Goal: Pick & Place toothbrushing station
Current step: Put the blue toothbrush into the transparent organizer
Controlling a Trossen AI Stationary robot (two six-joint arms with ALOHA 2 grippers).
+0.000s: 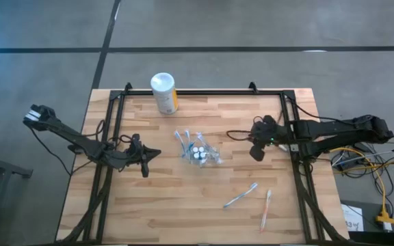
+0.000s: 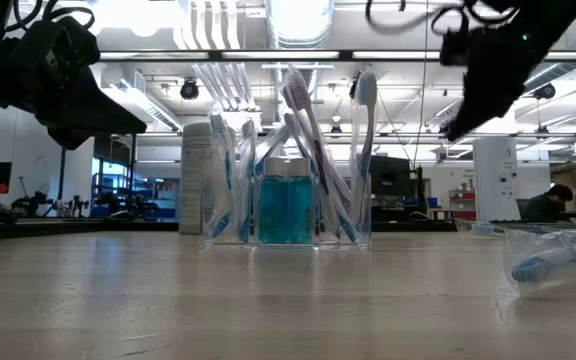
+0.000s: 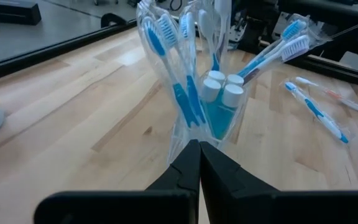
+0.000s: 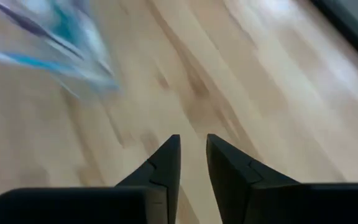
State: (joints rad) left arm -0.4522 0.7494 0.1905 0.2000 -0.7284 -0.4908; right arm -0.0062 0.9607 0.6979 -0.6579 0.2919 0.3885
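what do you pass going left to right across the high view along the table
left pincer → clear cup holding toothbrushes and teal tubes → blue toothbrush lying loose → right pincer → pink toothbrush lying loose. The white canister stands farther back, between the left pincer and the cup.

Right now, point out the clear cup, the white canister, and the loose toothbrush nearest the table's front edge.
clear cup [image 2: 286, 235]: low view, on its front wall.
white canister [image 1: 163, 92]: high view, on its side below the lid.
loose toothbrush [image 1: 265, 209]: high view, on the middle of its handle.
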